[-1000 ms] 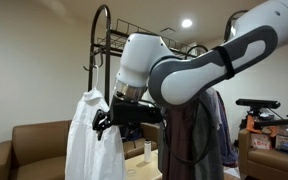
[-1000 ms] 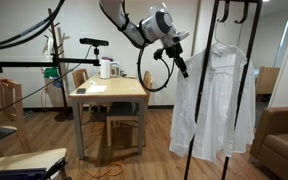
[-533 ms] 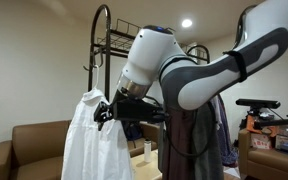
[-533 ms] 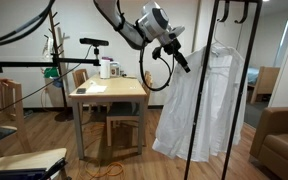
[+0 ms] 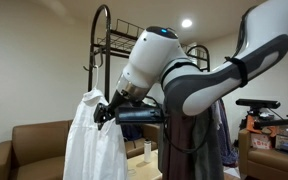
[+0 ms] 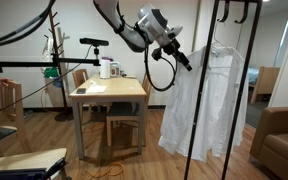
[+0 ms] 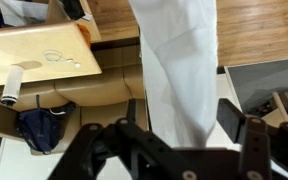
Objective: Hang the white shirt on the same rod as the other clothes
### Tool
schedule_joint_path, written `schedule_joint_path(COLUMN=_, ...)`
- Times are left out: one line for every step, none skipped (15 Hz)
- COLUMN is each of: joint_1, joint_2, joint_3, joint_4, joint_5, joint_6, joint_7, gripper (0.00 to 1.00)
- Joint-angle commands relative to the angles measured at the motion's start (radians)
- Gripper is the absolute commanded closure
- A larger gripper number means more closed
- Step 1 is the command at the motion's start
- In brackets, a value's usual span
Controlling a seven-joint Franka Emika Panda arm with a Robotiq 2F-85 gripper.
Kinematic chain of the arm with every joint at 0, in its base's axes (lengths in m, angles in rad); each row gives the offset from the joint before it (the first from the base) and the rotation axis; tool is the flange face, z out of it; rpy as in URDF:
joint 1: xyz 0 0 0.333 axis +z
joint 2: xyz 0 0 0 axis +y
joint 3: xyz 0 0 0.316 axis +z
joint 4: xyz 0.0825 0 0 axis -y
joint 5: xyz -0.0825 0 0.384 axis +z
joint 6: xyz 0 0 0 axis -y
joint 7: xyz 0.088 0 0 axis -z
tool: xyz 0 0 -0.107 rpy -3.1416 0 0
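The white shirt (image 5: 89,140) hangs from a hanger on the end of the black rack. In an exterior view it hangs (image 6: 209,100) below the gripper (image 6: 187,60), in front of the rack's uprights (image 6: 254,90). In the wrist view the shirt (image 7: 179,60) runs down between the two fingers (image 7: 134,115) of the gripper (image 7: 182,125), which is open. The other clothes (image 5: 222,125), dark grey and bluish, hang behind my arm. The rod is mostly hidden by the arm; the wire shelf (image 5: 134,42) and the arched tube (image 5: 102,40) show.
A wooden table (image 6: 109,92) with bottles and chairs stands to the left. A coat stand (image 6: 24,65) stands beyond it. A brown sofa (image 5: 34,140) is below the shirt and an armchair (image 6: 284,140) beside the rack. A dark bag (image 7: 39,128) lies on the sofa.
The arm has turned a little and the gripper has shifted slightly. The shirt's lower part swung toward the table and is swinging back.
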Motion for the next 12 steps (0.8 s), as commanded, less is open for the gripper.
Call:
schedule_joint_path(joint_1=-0.048, joint_2=-0.034, joint_3=0.053, joint_4=-0.017, joint_5=0.006, joint_6=-0.021, joint_7=-0.091, gripper=0.47)
schedule_joint_path(joint_1=-0.053, joint_2=-0.039, joint_3=0.062, joint_4=-0.018, joint_5=0.017, joint_6=-0.034, joint_7=-0.119, gripper=0.53)
schedule_joint_path(joint_1=-0.065, joint_2=-0.047, joint_3=0.075, joint_4=-0.021, joint_5=0.041, joint_6=-0.028, joint_7=-0.149, gripper=0.61)
schedule_joint_path(joint_1=-0.070, joint_2=-0.052, joint_3=0.082, joint_4=-0.016, joint_5=0.057, joint_6=-0.039, joint_7=-0.175, gripper=0.67)
schedule_joint_path(joint_1=-0.077, joint_2=-0.057, joint_3=0.091, joint_4=-0.012, joint_5=0.076, joint_6=-0.048, joint_7=-0.206, gripper=0.72)
schedule_joint_path(joint_1=-0.088, joint_2=-0.060, joint_3=0.103, joint_4=-0.009, joint_5=0.109, joint_6=-0.047, joint_7=-0.247, gripper=0.80)
schedule_joint_path(joint_1=-0.089, joint_2=-0.063, joint_3=0.104, joint_4=-0.003, joint_5=0.123, joint_6=-0.057, joint_7=-0.263, gripper=0.85)
schedule_joint_path(joint_1=-0.091, joint_2=-0.064, joint_3=0.105, joint_4=0.005, joint_5=0.137, joint_6=-0.061, joint_7=-0.280, gripper=0.90)
schedule_joint_path(joint_1=-0.093, joint_2=-0.063, joint_3=0.104, joint_4=0.013, joint_5=0.151, joint_6=-0.064, joint_7=-0.295, gripper=0.91)
schedule_joint_path(joint_1=-0.095, joint_2=-0.062, joint_3=0.105, joint_4=0.020, joint_5=0.163, joint_6=-0.064, joint_7=-0.311, gripper=0.93)
schedule_joint_path(joint_1=-0.096, joint_2=-0.062, joint_3=0.104, joint_4=0.025, joint_5=0.174, joint_6=-0.061, joint_7=-0.321, gripper=0.95)
schedule_joint_path(joint_1=-0.096, joint_2=-0.061, joint_3=0.101, joint_4=0.030, joint_5=0.177, joint_6=-0.060, joint_7=-0.323, gripper=0.96)
